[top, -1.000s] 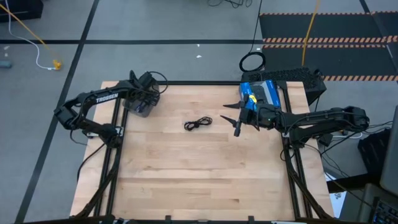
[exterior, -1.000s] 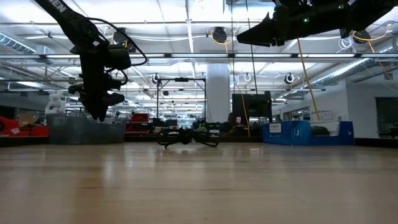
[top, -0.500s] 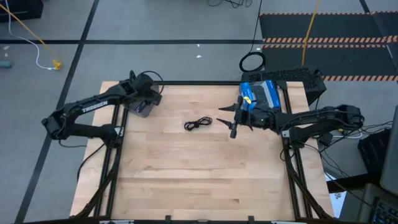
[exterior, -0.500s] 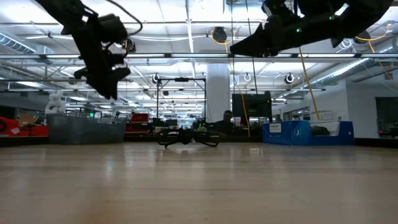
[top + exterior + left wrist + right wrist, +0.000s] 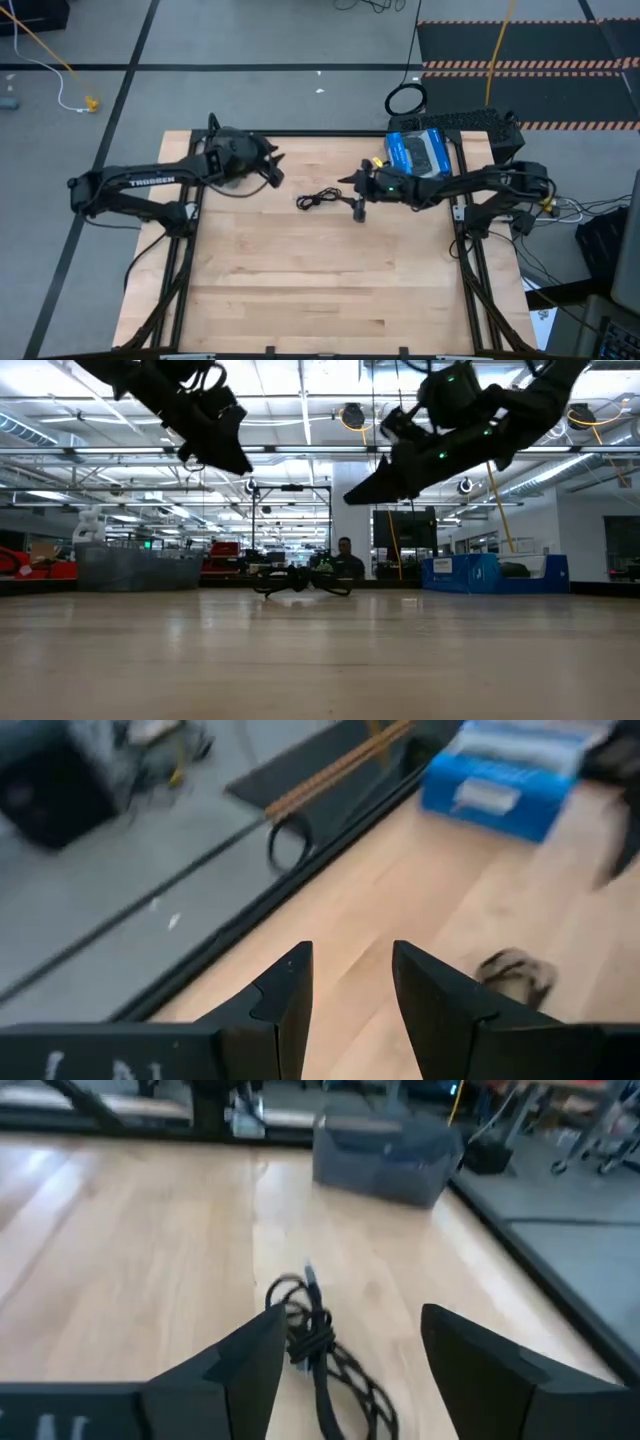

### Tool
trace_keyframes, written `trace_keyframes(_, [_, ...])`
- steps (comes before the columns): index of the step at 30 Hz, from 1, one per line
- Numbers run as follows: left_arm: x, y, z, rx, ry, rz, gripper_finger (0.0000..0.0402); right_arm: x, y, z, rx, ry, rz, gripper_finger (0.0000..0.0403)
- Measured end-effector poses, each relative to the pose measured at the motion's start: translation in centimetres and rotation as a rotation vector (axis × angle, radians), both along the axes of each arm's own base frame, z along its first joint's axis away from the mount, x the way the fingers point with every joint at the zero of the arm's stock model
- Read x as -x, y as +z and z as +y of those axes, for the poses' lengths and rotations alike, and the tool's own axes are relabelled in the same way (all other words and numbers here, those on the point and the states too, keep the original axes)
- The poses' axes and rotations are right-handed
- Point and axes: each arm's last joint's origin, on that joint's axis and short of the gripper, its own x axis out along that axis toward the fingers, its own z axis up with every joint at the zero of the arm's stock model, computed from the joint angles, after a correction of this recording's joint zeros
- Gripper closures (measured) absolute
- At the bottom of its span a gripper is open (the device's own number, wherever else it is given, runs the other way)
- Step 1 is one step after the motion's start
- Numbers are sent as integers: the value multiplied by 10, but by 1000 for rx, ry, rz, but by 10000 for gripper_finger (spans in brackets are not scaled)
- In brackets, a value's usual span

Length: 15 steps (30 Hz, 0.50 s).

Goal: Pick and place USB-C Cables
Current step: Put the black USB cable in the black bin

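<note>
One small black coiled USB-C cable lies loose on the wooden table near its middle; it also shows in the low view as the cable. No other small cable bundle shows. My right gripper hangs open in the air just right of the cable, tipped down toward it. In its wrist view the cable lies ahead between the open fingers of that gripper. My left gripper is open, raised, left of the cable and beside the grey bin. Its wrist view shows the cable off to one side.
A blue box sits at the table's far right corner. The grey bin stands at the far left, partly under my left arm. A black ring-shaped coil and a yellow cord lie on the floor beyond the table. The near half is bare wood.
My left gripper has swung from above the grey bin toward the table's right, nearer the cable, and has risen. My right gripper has moved left from the blue box toward the cable, tipping downward and coming lower. The cable has stayed where it was.
</note>
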Motion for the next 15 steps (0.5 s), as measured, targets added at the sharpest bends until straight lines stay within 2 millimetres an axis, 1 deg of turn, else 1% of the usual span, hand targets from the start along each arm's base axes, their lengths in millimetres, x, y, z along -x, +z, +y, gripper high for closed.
trace_keyframes(2, [-6,0,-6,-18,-38,-11,259,-8,-5,-1,-19,24,31,169])
trace_keyframes(7, [-16,-6,-23,-21,-124,25,258,-25,-19,-3,-47,60,112,170])
trace_keyframes(11, [-25,-13,-36,-9,-240,48,257,-37,-32,-7,-67,59,182,171])
trace_keyframes(15, [-35,-22,-44,0,-282,66,235,-48,-47,-9,-81,61,276,171])
